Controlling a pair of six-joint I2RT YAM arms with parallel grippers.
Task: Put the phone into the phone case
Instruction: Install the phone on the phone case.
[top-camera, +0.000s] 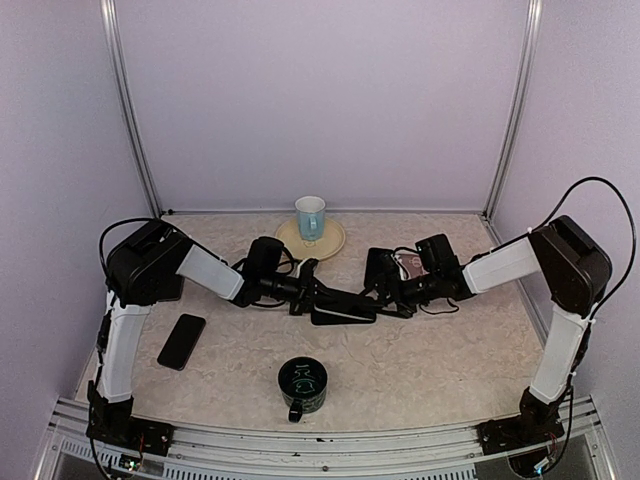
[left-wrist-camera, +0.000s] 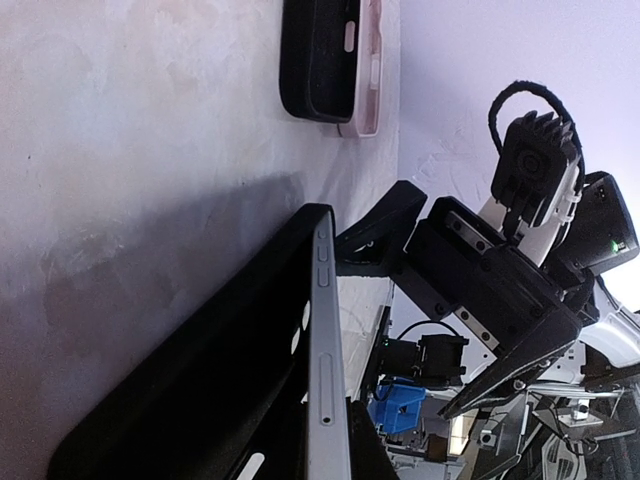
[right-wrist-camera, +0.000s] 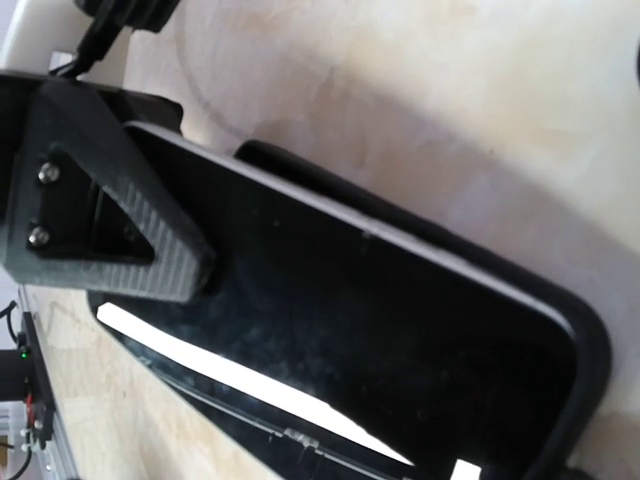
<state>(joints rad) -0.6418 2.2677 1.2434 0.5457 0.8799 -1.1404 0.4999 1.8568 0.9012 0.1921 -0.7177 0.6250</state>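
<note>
A phone (top-camera: 347, 311) with a dark screen (right-wrist-camera: 360, 330) and a silver side edge (left-wrist-camera: 325, 370) hangs low over the middle of the table, between the two arms. It lies in a black phone case (left-wrist-camera: 210, 370), whose rim (right-wrist-camera: 590, 350) wraps its far end. The silver long edge stands out of the case's side wall. My left gripper (top-camera: 312, 292) is shut on the near end of the phone, with one finger (right-wrist-camera: 120, 225) pressed on the screen. At the other end my right gripper (top-camera: 380, 290) stands open, its fingers (left-wrist-camera: 385, 215) spread on both sides of the phone.
An empty black phone case and a pink phone case (left-wrist-camera: 345, 60) lie on the table behind my right gripper. A black phone-like slab (top-camera: 181, 341) lies at the left front. A dark mug (top-camera: 302, 385) stands at the front middle. At the back, a pale cup (top-camera: 310, 216) stands on a plate (top-camera: 332, 243).
</note>
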